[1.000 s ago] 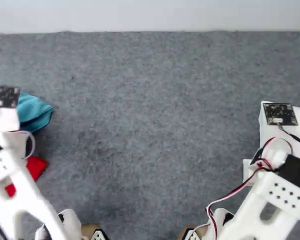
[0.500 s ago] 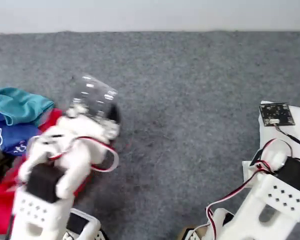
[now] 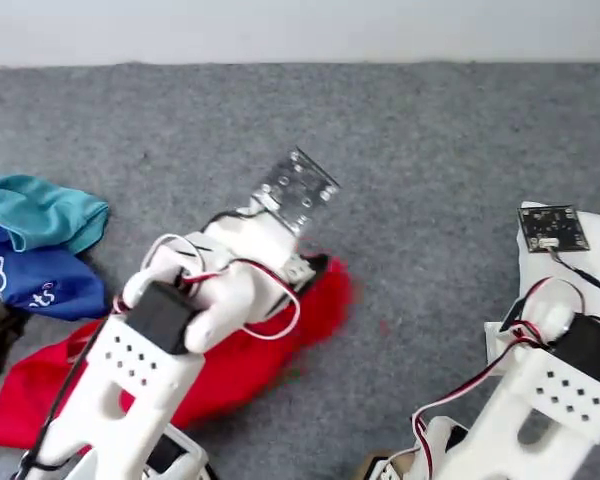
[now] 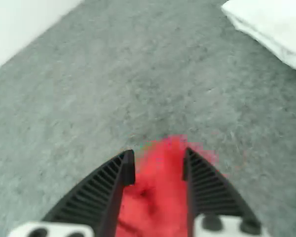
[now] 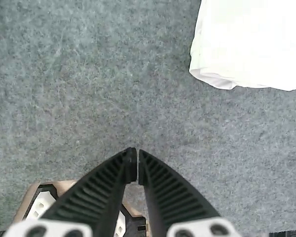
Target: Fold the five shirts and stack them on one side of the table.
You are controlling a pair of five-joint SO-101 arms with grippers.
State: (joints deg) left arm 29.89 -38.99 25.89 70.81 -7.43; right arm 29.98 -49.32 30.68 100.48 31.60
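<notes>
Dragged rightward, the red shirt (image 3: 235, 368) is falling from the left gripper (image 4: 158, 158).

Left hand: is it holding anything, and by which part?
The left hand holds nothing now; it has just let go of the red shirt.

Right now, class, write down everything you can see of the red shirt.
The red shirt is plain, soft-looking cloth, unfolded and rumpled. It lies stretched in a long diagonal strip on the grey table. One end, near the table's middle, is falling free from the left end effector, below the opening jaws. The other end lies flatter at the table's edge, close to the blue shirt.
</notes>
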